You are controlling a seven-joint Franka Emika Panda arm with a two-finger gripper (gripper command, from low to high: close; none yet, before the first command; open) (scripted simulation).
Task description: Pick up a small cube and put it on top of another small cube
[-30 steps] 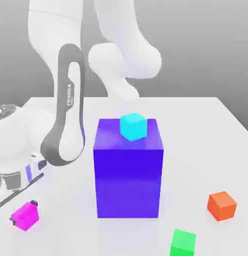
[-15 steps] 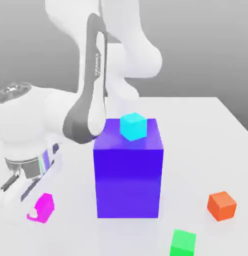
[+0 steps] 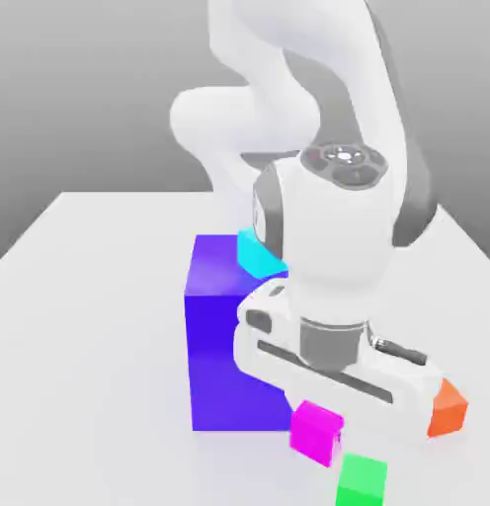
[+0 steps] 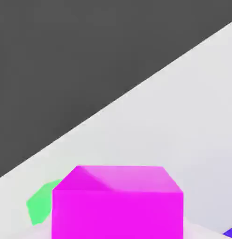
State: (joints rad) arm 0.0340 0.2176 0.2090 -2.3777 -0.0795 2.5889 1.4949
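Starting at the exterior view's left, the pale table is stretching bare toward the big blue-violet block, which is standing upright. The cyan cube is resting on top of that block, the arm partly covering it from this side. Farther right, the small magenta cube is hanging under the hand, overlapping the block's lower right corner in the exterior view — the gripper is pinching it, its fingers closed on the cube. In the hand view, too, the magenta cube is sitting close in front of the camera, with the green cube showing partly behind it and a corner of the blue-violet block peeking in. The green cube is lying on the table, near the magenta one but not beneath it in the exterior view, and the lower edge of that view is cutting it off. Farthest right, the orange cube is resting on the table, the hand hiding part of it.
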